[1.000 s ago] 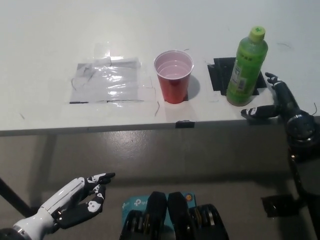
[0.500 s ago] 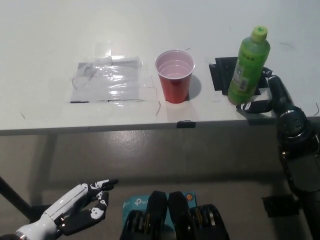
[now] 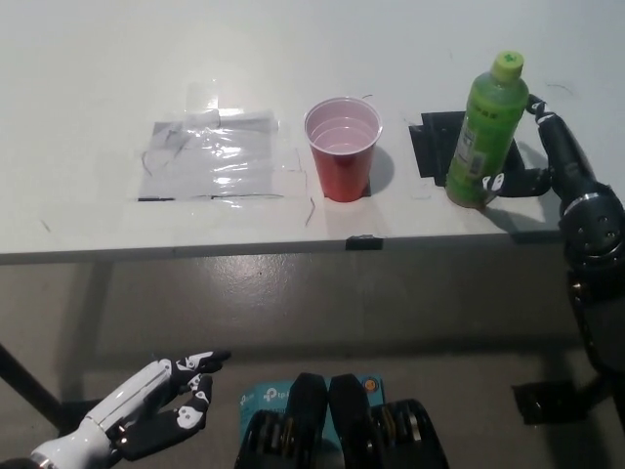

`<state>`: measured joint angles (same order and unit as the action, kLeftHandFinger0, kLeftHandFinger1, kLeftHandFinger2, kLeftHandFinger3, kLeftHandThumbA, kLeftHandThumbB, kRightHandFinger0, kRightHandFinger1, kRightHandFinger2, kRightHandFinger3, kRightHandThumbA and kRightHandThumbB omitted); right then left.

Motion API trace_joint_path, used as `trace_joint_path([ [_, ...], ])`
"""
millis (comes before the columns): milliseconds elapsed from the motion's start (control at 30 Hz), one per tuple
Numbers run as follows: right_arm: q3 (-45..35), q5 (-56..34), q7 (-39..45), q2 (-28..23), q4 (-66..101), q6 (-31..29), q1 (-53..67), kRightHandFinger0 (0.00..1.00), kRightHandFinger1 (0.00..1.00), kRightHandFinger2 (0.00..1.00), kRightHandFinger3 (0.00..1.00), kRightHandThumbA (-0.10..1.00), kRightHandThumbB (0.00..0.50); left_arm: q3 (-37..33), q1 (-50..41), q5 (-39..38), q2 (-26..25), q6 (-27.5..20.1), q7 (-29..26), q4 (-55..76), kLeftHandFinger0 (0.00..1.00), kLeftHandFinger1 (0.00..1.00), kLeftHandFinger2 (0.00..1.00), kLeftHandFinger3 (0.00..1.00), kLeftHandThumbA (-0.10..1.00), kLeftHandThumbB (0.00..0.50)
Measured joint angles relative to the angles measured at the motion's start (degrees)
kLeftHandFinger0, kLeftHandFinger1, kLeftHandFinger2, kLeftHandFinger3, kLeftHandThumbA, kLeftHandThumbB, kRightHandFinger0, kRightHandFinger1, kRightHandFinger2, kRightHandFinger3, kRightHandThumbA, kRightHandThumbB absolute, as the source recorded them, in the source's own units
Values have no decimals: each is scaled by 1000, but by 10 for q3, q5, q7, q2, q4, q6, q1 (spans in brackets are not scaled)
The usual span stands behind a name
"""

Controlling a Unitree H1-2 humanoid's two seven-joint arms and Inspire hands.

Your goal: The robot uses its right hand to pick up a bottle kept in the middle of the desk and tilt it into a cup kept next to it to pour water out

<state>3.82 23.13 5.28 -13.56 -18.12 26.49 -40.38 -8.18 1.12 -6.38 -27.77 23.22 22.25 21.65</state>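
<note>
Filling most of the view, the white desk carries a crinkled clear plastic sheet on the left, well apart from a red cup in the middle, which stands upright and open, with a pale inside where I cannot tell any water. Near the right of the cup, a green bottle with a yellow-green cap stands upright on a patch of black tape, and nothing stands between cup and bottle. The black right hand is just beside the bottle with fingers spread apart around its right side, not yet clamped on it, while the white left hand rests low at the left, below the desk edge, its fingers loosely apart and holding nothing.
</note>
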Motion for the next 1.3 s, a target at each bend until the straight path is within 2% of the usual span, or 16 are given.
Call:
trace_joint_path([
  [233,-11,10,6,24,5,0,2,1000,1000,1000,1000,1000,500,0,-3,0,1,1,0,0,1000,1000,1000,1000,921,280],
  [367,-20,13,8,45,3,1,3,1000,1000,1000,1000,1000,500,0,-3,0,1,1,0,0,1000,1000,1000,1000,921,258],
  [467,-21,25,12,59,3,2,3,1000,1000,1000,1000,1000,500,-1,-8,0,1,1,0,1,1000,1000,1000,1000,934,293],
  [700,-31,44,17,83,-2,4,-4,1000,1000,1000,1000,1000,500,-1,-17,1,3,3,0,2,1000,1000,1000,1000,940,267],
  [933,-94,44,-14,116,-50,5,-44,1000,1000,1000,1000,807,498,-2,-27,2,8,3,0,2,1000,1000,1000,1000,946,278],
  [967,-99,41,-20,117,-57,4,-48,1000,1000,1000,1000,691,403,-2,-27,2,8,3,0,2,1000,1000,1000,1000,950,281],
  [1000,-109,36,-34,119,-71,1,-55,931,1000,1000,1000,676,348,-3,-27,2,8,3,0,2,1000,1000,1000,1000,947,282],
  [1033,-114,34,-46,119,-82,-5,-57,873,1000,1000,1000,676,348,-4,-27,2,9,3,0,1,1000,1000,1000,1000,945,282],
  [1067,-118,32,-56,119,-91,-8,-59,779,1000,1000,1000,683,284,-5,-28,2,10,3,0,1,1000,1000,1000,1000,939,285],
  [1100,-121,31,-69,119,-103,-13,-59,296,410,655,1000,515,180,-5,-29,2,10,3,0,1,1000,1000,1000,1000,929,278],
  [1133,-122,30,-79,119,-113,-18,-59,183,245,467,1000,423,165,-5,-31,2,10,3,0,1,1000,1000,1000,1000,924,277],
  [1167,-123,30,-87,118,-122,-22,-59,98,160,366,1000,397,100,-5,-32,2,10,3,0,1,1000,1000,1000,1000,923,282],
  [1200,-125,30,-100,118,-137,-29,-59,4,6,59,1000,186,8,-6,-33,2,10,3,0,1,1000,1000,1000,1000,926,287],
  [1233,-126,30,-109,118,-144,-36,-59,0,0,2,1000,54,0,-6,-33,2,10,3,0,1,1000,1000,1000,1000,922,276],
  [1267,-126,30,-124,117,-154,-48,-61,0,0,0,1000,-89,0,-6,-33,2,10,3,0,1,1000,1000,1000,1000,917,279],
  [1300,-127,30,-137,116,-161,-57,-62,0,0,0,860,-100,0,-6,-34,2,10,3,0,1,1000,1000,1000,1000,921,281],
])
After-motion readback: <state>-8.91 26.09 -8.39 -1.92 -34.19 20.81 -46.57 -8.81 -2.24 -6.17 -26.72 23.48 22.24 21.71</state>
